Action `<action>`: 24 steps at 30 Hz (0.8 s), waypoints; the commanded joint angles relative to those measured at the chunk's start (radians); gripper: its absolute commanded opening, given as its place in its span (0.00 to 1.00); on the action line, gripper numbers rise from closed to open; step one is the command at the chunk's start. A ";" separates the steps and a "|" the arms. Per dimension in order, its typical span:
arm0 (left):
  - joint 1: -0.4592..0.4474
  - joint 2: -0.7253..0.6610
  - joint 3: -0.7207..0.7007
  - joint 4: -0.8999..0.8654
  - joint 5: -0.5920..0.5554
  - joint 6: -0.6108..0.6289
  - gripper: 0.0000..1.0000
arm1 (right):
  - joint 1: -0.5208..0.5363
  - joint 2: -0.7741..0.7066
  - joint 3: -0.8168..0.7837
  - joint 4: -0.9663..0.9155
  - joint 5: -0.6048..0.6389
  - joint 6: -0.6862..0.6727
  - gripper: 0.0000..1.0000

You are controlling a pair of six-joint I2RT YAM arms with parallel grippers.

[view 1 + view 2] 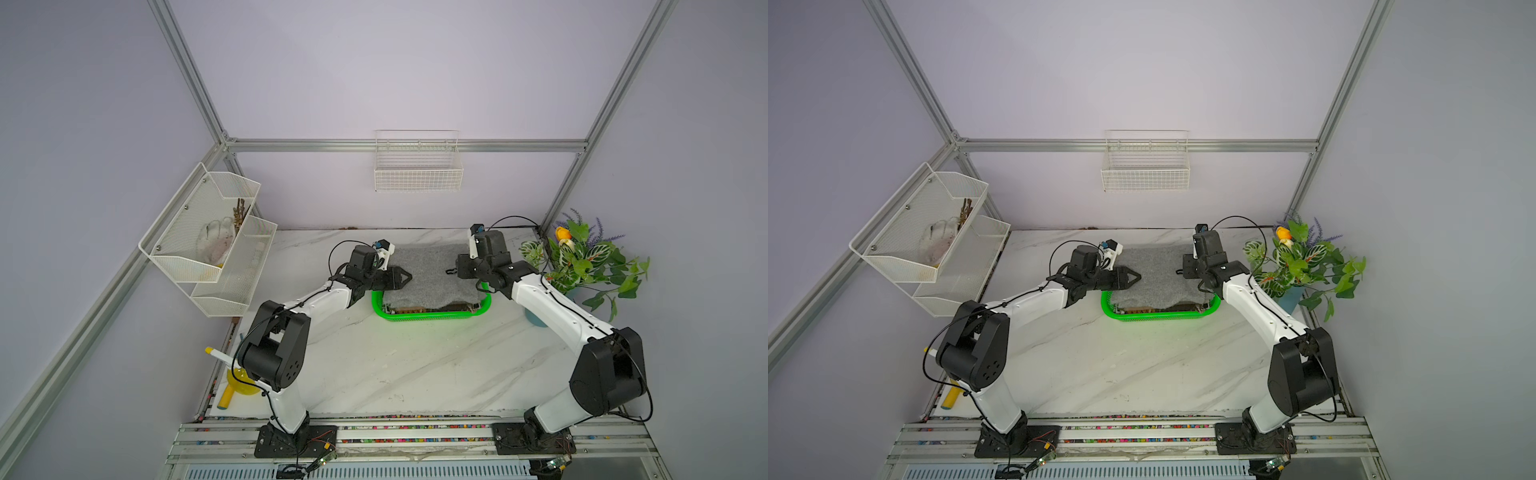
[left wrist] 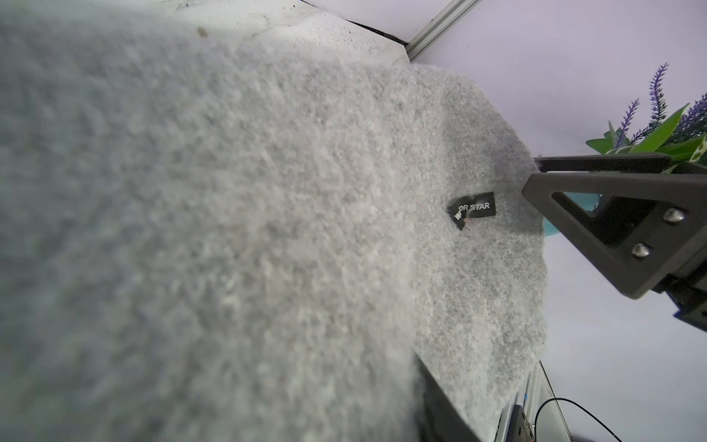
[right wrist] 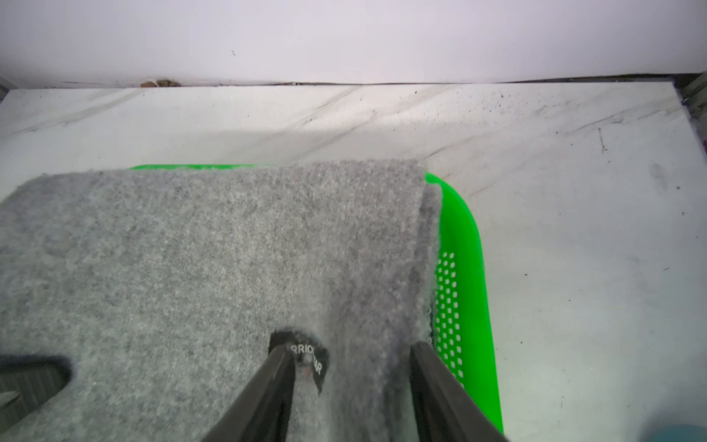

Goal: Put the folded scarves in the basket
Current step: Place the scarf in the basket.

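The fuzzy grey folded scarf (image 1: 432,272) lies at the centre of both top views, spread over the bright green perforated plastic basket (image 1: 432,317). It covers most of the basket, leaving green rim showing along the lower edge and at the corners. The basket stands on the white marble-patterned tabletop (image 1: 415,365).

The left gripper (image 1: 405,277) sits at the scarf's left edge, its jaws slightly parted and holding nothing; the wrist view shows the cloth between them. The right gripper (image 3: 350,367) is at the scarf's right edge, its dark fingers (image 3: 267,398) partly open above the cloth. One finger lies over the scarf's small black label (image 3: 306,354).
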 commanded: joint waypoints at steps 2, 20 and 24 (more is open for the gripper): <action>0.007 -0.043 -0.023 0.022 -0.012 0.018 0.52 | 0.006 -0.008 0.025 -0.094 -0.003 0.009 0.52; 0.014 -0.139 -0.065 -0.014 -0.074 0.051 0.69 | 0.055 -0.234 -0.201 -0.075 0.040 0.060 0.53; 0.016 -0.175 -0.093 -0.016 -0.087 0.055 0.70 | 0.055 -0.257 -0.227 -0.079 0.028 0.068 0.51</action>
